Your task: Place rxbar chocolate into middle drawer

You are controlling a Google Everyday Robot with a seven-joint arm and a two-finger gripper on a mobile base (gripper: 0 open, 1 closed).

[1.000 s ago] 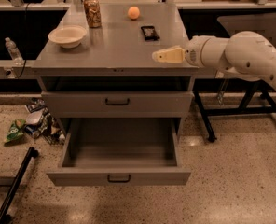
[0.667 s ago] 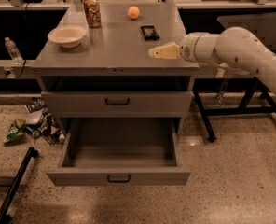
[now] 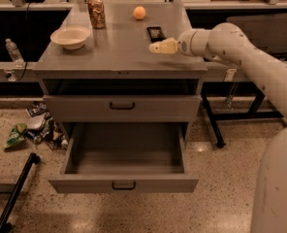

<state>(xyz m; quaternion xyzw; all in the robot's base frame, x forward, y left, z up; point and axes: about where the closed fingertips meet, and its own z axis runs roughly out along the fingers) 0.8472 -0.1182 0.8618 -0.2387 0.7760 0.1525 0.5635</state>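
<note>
The rxbar chocolate (image 3: 155, 33) is a small dark flat bar lying on the grey cabinet top (image 3: 114, 52), toward the back right. My gripper (image 3: 155, 48) hovers over the top just in front of the bar, pointing left, with the white arm reaching in from the right. It is a short way from the bar and holds nothing that I can see. The middle drawer (image 3: 124, 184) is pulled out wide open below, and its grey inside is bare. The drawer above it (image 3: 121, 108) is shut.
On the cabinet top stand a cream bowl (image 3: 70, 36) at the left, a brown patterned can (image 3: 96, 12) at the back and an orange ball (image 3: 139, 12). Litter (image 3: 32, 130) lies on the floor at the left, beside a black pole (image 3: 15, 193). A plastic bottle (image 3: 14, 52) stands at the far left.
My gripper has moved left and a little toward the back of the cabinet top, ending closer to the rxbar chocolate. The bar, the drawer and the other things have not moved.
</note>
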